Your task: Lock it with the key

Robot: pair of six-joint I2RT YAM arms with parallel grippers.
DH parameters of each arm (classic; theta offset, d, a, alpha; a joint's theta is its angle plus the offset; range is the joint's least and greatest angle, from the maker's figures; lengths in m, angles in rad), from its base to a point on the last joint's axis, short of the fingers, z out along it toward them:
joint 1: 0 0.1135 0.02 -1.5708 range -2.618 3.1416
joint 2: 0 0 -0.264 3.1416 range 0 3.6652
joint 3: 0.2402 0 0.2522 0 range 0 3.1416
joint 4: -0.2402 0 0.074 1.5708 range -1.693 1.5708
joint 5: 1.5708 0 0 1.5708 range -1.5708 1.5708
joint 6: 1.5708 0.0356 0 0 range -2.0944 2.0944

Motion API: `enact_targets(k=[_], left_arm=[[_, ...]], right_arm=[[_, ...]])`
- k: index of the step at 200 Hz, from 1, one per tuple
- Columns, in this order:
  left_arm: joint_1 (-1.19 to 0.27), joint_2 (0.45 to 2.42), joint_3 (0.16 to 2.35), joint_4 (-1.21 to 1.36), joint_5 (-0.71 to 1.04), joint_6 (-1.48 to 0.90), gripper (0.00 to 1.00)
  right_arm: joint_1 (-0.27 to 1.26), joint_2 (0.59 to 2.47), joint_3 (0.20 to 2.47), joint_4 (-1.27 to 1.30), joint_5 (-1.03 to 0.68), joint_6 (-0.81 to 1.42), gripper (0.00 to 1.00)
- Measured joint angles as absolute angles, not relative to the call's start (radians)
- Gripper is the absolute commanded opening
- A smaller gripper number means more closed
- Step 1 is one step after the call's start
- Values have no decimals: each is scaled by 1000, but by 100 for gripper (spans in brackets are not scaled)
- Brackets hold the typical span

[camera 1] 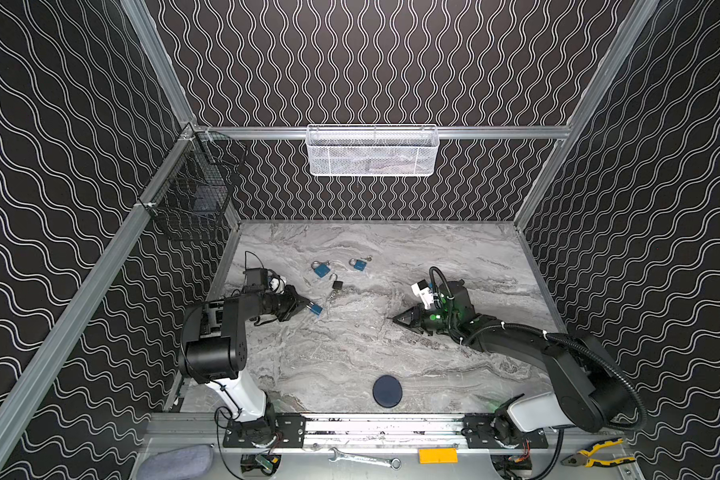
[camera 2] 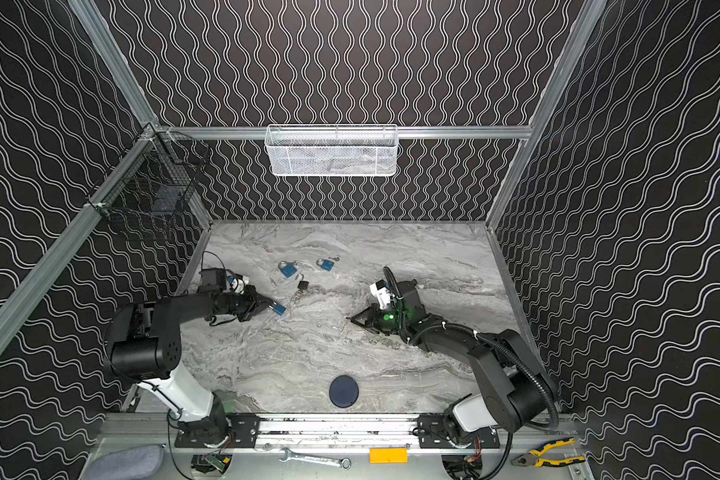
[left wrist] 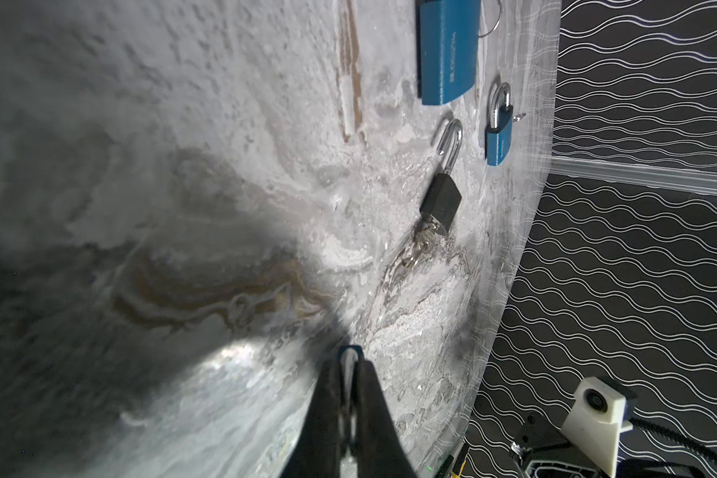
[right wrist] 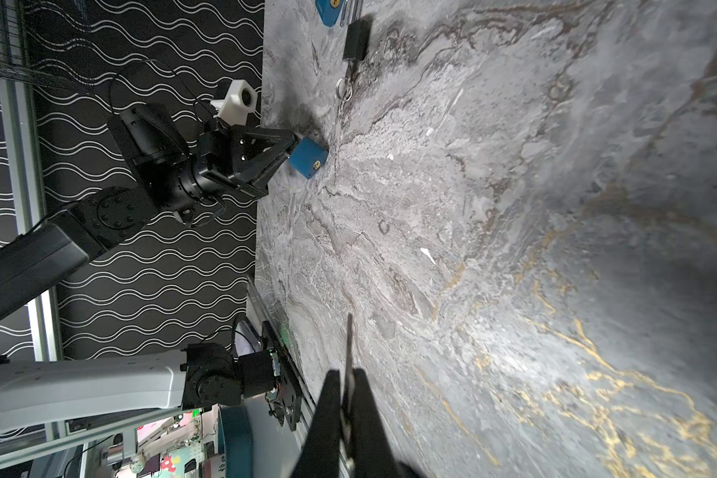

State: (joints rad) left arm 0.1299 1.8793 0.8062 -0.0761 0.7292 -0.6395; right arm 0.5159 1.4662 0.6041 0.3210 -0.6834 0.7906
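Note:
My left gripper [camera 1: 308, 305] is shut on the shackle of a blue padlock [camera 1: 316, 308], and holds it just above the marble at centre left. In the right wrist view the padlock [right wrist: 308, 157] turns its keyhole end away from the left gripper [right wrist: 292, 142]. The left wrist view shows only a blue edge of the padlock [left wrist: 351, 350] beyond the shut fingertips [left wrist: 363, 366]. My right gripper [camera 1: 393, 319] is shut on the key [right wrist: 350, 331]. Its thin blade sticks out past the tips and points left toward the padlock across a wide gap.
Behind the held lock lie two more blue padlocks [camera 1: 321, 269] [camera 1: 359, 264] and a black padlock [camera 1: 337, 285] with keys in it. A dark disc [camera 1: 387, 390] lies near the front edge. A white basket [camera 1: 372, 150] and a black wire basket [camera 1: 196, 195] hang on the walls.

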Motion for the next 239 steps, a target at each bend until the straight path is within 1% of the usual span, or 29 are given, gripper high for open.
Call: enact_targets(k=[40, 52, 85, 106, 128, 153, 167, 186, 198, 214, 219, 239], left_arm=[[130, 1906, 830, -100, 727, -625, 15], [130, 1906, 829, -111, 703, -623, 19], [131, 1894, 825, -133, 679, -622, 25], [131, 1893, 825, -136, 665, -622, 32], [131, 1882, 820, -136, 658, -623, 34], [131, 1864, 820, -138, 646, -623, 35], [132, 1848, 820, -138, 636, -623, 38], [132, 1822, 822, -142, 626, -624, 39], [133, 1801, 827, -156, 617, -625, 42], [134, 1764, 836, -174, 604, -627, 43], [134, 1752, 839, -178, 601, -627, 46], [135, 1702, 855, -202, 584, -627, 47]], right_arm=[[550, 1487, 631, 321, -682, 775, 0], [559, 1504, 636, 321, -679, 774, 0], [601, 1547, 672, 309, -665, 774, 0], [636, 1573, 709, 305, -648, 773, 0], [667, 1612, 749, 297, -627, 774, 0], [693, 1663, 807, 289, -606, 774, 0], [704, 1691, 844, 277, -596, 773, 0], [714, 1729, 897, 255, -587, 766, 0], [718, 1757, 931, 246, -582, 765, 0], [723, 1801, 983, 226, -574, 756, 0], [725, 1814, 1004, 214, -568, 749, 0], [735, 1864, 1082, 198, -547, 732, 0]])
